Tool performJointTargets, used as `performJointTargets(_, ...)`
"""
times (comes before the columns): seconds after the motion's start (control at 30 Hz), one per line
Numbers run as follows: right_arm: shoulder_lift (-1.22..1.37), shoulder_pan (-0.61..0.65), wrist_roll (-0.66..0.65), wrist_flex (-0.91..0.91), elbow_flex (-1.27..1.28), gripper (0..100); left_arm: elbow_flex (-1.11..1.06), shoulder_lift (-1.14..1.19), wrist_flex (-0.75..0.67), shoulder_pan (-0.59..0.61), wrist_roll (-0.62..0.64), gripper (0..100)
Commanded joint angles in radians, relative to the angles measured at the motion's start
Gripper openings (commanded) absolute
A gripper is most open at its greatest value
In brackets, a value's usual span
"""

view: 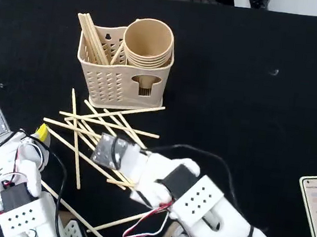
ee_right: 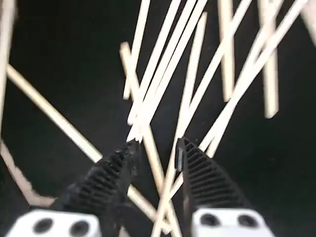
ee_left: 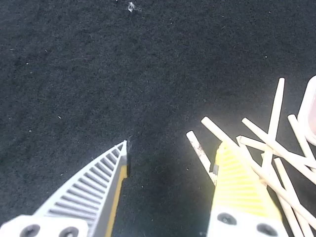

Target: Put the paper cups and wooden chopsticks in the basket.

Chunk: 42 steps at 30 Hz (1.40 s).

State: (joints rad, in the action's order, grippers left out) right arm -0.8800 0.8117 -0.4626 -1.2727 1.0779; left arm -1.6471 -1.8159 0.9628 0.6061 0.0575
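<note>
At the left, the left gripper (ee_left: 173, 148) stands low over the table (view: 234, 104). Its fingers are wide apart and empty, just beside the edge of the loose chopsticks (view: 109, 125). These lie flat and crossed, most with the long axis across the table, so I judge they must be picked one by one. Behind them the basket (view: 116, 85) holds leaning chopsticks (view: 93, 37) and stacked paper cups (view: 148, 40), mouths up. The right gripper (ee_right: 157, 145) hangs over the pile, its fingers partly open with a stick passing through the gap, nothing clamped as far as I see.
</note>
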Motion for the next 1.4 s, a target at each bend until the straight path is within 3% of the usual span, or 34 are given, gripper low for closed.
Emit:
performJointTargets(0.0, -0.016, 0.032, -0.049, 0.032, 0.058, 14.5, 0.012, -0.006, -0.023, -0.005, -0.002, 28)
performJointTargets(0.37, 0.286, 0.186, -0.049, 0.229, 0.154, 18.5, 0.008, -0.006, -0.032, -0.005, -0.002, 28)
performJointTargets(0.57, 0.426, 0.189, -0.041, 0.296, 0.139, 18.3, -0.001, -0.006, -0.051, -0.004, -0.002, 28)
performJointTargets(0.63, 0.429, 0.189, -0.041, 0.296, 0.13, 16.2, -0.001, -0.006, -0.051, -0.004, -0.002, 28)
performJointTargets(0.77, 0.386, 0.189, -0.048, 0.301, 0.124, 0.5, -0.001, -0.006, -0.051, -0.004, -0.002, 28)
performJointTargets(1.07, 0.133, 0.152, -0.11, 0.103, 0.091, 1.1, -0.002, -0.006, -0.051, -0.004, -0.002, 28)
performJointTargets(1.37, 0.136, 0.173, -0.118, 0.11, 0.091, 2.2, -0.001, -0.006, -0.051, -0.004, -0.002, 28)
